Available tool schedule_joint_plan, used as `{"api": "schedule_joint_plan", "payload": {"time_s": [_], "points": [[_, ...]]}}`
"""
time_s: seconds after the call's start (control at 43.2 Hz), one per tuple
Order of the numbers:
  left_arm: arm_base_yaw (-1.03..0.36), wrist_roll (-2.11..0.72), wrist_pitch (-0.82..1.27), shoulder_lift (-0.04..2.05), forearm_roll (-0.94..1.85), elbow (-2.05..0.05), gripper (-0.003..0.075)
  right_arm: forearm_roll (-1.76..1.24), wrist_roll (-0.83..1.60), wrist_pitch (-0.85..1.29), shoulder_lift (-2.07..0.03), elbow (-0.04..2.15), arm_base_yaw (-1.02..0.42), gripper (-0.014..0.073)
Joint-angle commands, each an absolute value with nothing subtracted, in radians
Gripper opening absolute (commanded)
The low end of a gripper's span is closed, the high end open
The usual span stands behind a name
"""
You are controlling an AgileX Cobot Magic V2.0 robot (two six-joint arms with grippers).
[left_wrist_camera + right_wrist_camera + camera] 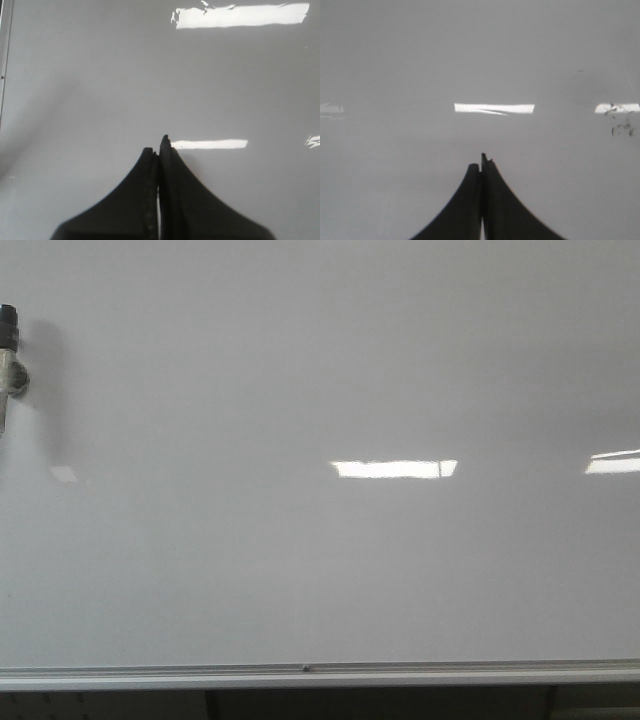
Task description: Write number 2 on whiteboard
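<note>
Whiteboard (320,390) fills the front view above its silver rail (320,676), no digit legible on it | left tool (159,150) clenched, empty | right tool (481,165) clenched, empty | marker-like object (10,355) at left edge

1. The right gripper (481,165) points at the whiteboard (470,55), its two dark fingers (500,210) pressed together with nothing visible between them.
2. One fingertip reaches slightly farther than the other and ends in a small notched edge.
3. The glossy grey-white board fills the whole view behind the fingers.
4. Three bright light reflections (494,108) lie in a row across the board: one just beyond the fingertips, a fainter one at one edge of the view, and a third at the opposite edge.
5. Faint dark smudges (621,127) mark the board beside and over that third reflection, with a few small specks near them.
6. No written digit can be made out on the visible surface.
</note>
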State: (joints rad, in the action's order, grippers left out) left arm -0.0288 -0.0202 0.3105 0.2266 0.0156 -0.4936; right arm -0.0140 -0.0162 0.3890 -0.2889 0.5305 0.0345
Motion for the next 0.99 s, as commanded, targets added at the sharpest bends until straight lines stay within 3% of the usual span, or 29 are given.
{"api": "schedule_joint_plan", "payload": {"time_s": [0.0, 0.555, 0.879, 0.971], "points": [[-0.028, -0.019, 0.315, 0.315, 0.013, -0.594, -0.002, -0.014, -0.011, 0.389, -0.393, 0.618, 0.033, -0.0067], [-0.028, -0.019, 0.422, 0.615, 0.107, -0.635, -0.002, -0.016, -0.011, 0.427, -0.767, 0.645, 0.033, -0.0067], [-0.028, -0.019, 0.418, 0.759, 0.104, -0.635, -0.002, -0.015, 0.015, 0.405, -0.819, 0.645, -0.086, -0.0064], [-0.028, -0.019, 0.409, 0.791, 0.088, -0.635, -0.0018, -0.015, 0.015, 0.398, -0.819, 0.645, -0.099, -0.0013]]}}
